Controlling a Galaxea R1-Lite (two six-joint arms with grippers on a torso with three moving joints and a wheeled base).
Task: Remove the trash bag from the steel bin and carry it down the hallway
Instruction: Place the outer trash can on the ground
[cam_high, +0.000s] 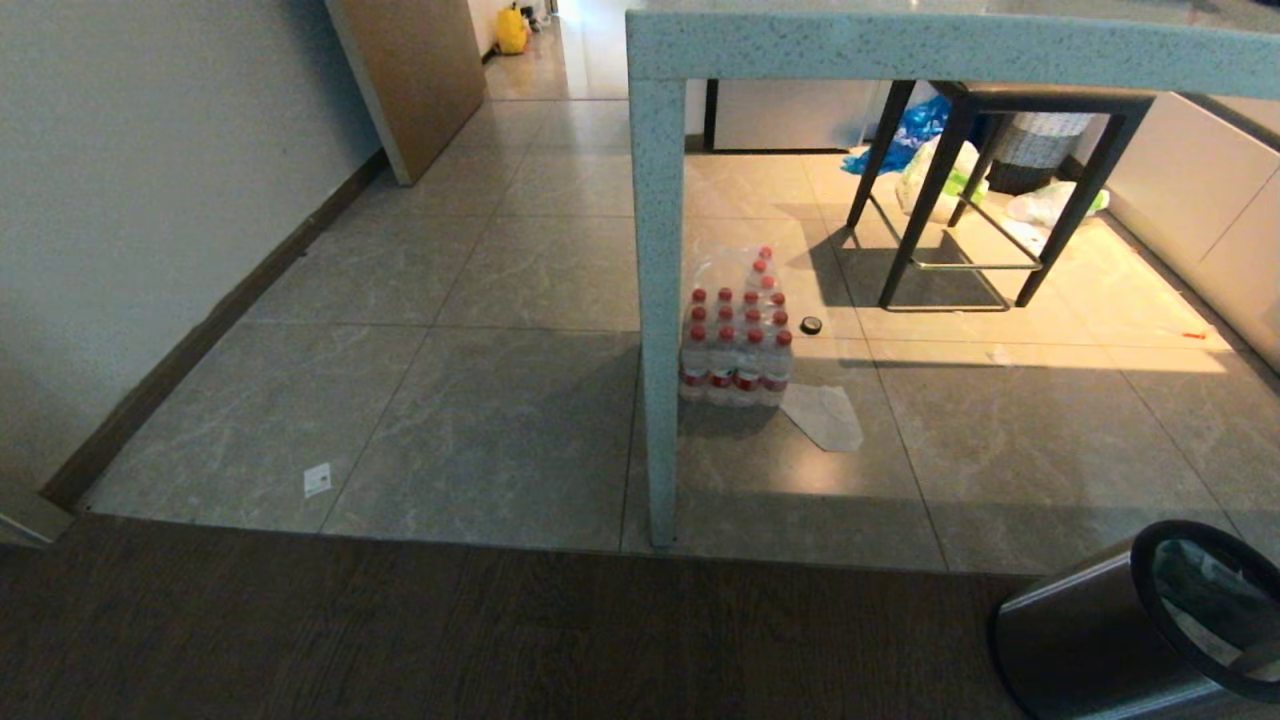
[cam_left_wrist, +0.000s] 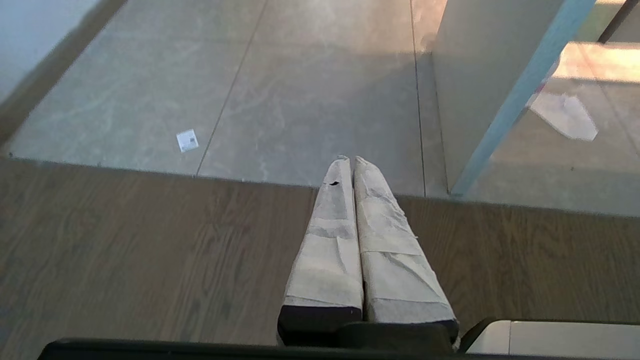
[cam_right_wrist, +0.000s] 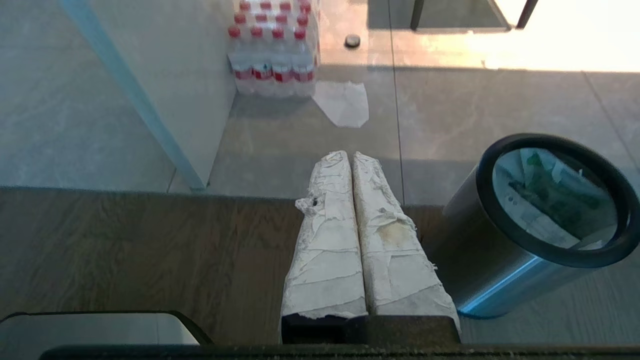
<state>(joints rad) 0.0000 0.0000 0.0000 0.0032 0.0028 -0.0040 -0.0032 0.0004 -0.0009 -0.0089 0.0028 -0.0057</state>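
So both tools are basically just hanging out right now: the right tool (cam_right_wrist: 352, 156) is sitting clenched with its two taped fingers (cam_right_wrist: 325, 240) pressed flat together and nothing between them, and the left tool (cam_left_wrist: 350, 161) is doing the same thing, fingers touching, gripping nothing. Both are pointing out over the dark wood floor (cam_high: 400, 640), near where it meets the grey tiles (cam_high: 480, 420), and neither is showing up in the head view, so I'm guessing the arms are parked while the robot is lining itself up. Moving outward from the right tool, the steel bin (cam_right_wrist: 500, 270) is standing on the wood floor just beside it on the robot's right, not touching, and one trash bag (cam_right_wrist: 550, 200) is sitting down inside it, pale plastic with green print, crumpled below the black rim, so it's not pulled out at all yet. Looks to me like the task is barely starting; the right tool is the obvious pick since it's closest, and it'll need to open up before going in. Further out there's one speckled counter leg (cam_high: 660, 330), one shrink-wrapped pack of red-capped bottles (cam_high: 738, 335) tucked against it, one flat scrap of paper (cam_high: 825, 415) beside the pack, one small white tag (cam_high: 317, 480) on the tiles, and one black stool (cam_high: 990, 190) in the sunny patch beyond.
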